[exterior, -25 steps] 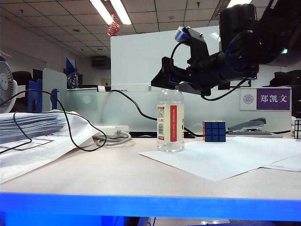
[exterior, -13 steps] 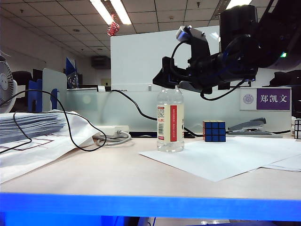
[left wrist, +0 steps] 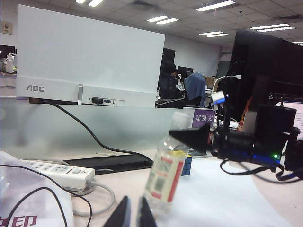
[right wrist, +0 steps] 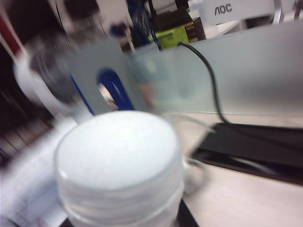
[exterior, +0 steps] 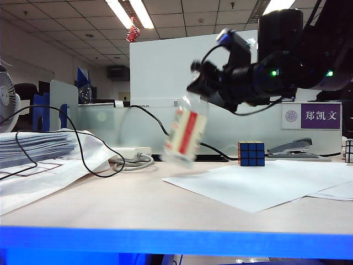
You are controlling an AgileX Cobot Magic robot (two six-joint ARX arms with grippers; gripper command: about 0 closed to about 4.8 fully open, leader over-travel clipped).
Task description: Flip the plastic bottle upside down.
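— Papers (exterior: pixel 34 148) stacked far left on my exterior feed, a black cable (exterior: pixel 66 138) looping over them, then a power strip (exterior: pixel 134 153). What do you have on the left gripper (left wrist: pixel 132 213)?

— I see its two finger tips low in the left wrist feed, nearly touching, nothing between them. Clenched and empty, held up above the table (exterior: pixel 110 204), well apart from the bottle (exterior: pixel 185 132).

— And the bottle itself?

— Off the table, blurred, tilted: base swung out to the left and down, neck up to the right. In the left wrist feed I read the same bottle (left wrist: pixel 165 175) leaning, its red and white label facing me, with the cube (left wrist: pixel 187 165) just behind it.

— Right gripper (exterior: pixel 203 88)?

— At the bottle's top, reaching in from the right. I read it as grasping the neck, since the bottle hangs tilted in the air from it. My right wrist feed is filled by the pale cap (right wrist: pixel 118 161), smeared.

— Further right?

— A white sheet (exterior: pixel 259 185) lying flat on the table, the cube (exterior: pixel 251 153) beyond it, a stapler (exterior: pixel 292 148), and a name plate (exterior: pixel 311 116) behind.
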